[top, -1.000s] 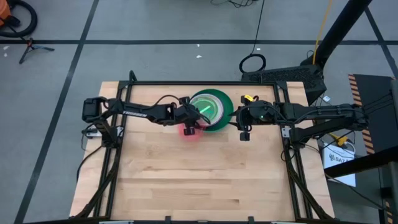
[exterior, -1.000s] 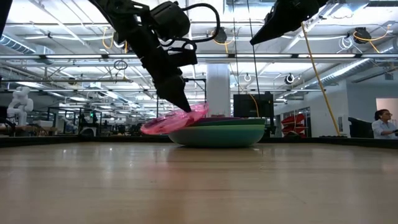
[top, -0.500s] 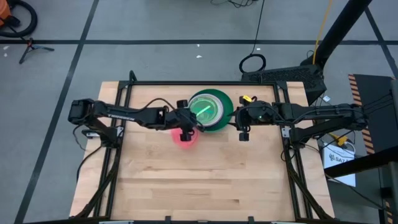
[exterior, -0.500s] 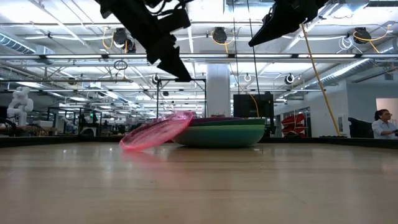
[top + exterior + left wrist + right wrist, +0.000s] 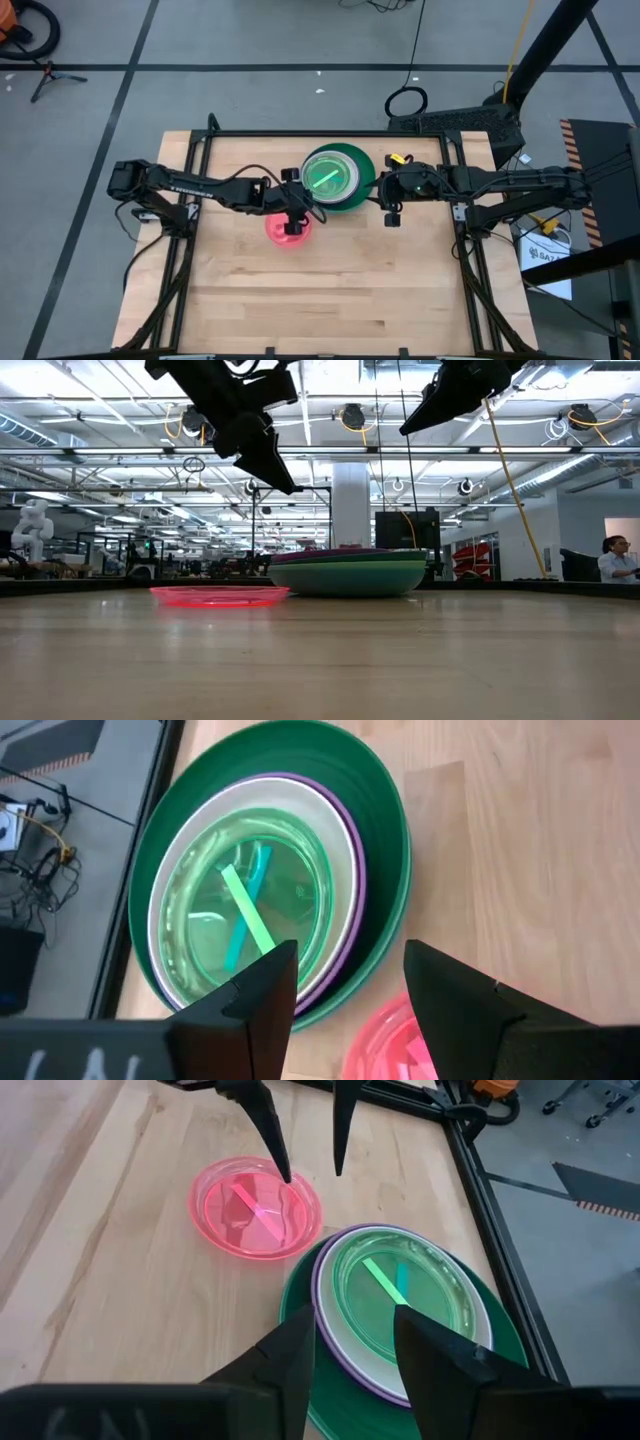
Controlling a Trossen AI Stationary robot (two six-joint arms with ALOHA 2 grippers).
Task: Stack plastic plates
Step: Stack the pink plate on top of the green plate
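A stack of plates (image 5: 338,178) stands toward the table's far edge: large dark green outermost, then purple and white rims, with a translucent lime plate (image 5: 250,910) on top. A small pink plate (image 5: 284,231) lies flat on the wood beside the stack's near-left rim, also seen as the pink plate (image 5: 255,1205) and the pink plate (image 5: 220,595). My left gripper (image 5: 294,224) hangs open well above the pink plate, as the low view shows at the left gripper (image 5: 272,472). My right gripper (image 5: 392,213) waits open and raised to the right of the stack.
Bare wood stretches over the table's whole near half (image 5: 320,300). A black frame rail (image 5: 500,1220) runs along the table edge behind the stack. Beyond the table a person (image 5: 615,560) sits far off at the right.
My left gripper has risen from the pink plate and drawn back toward the table's near edge. The pink plate, first tilted with one rim on the stack's edge, slid off it and now lies flat on the table beside the stack.
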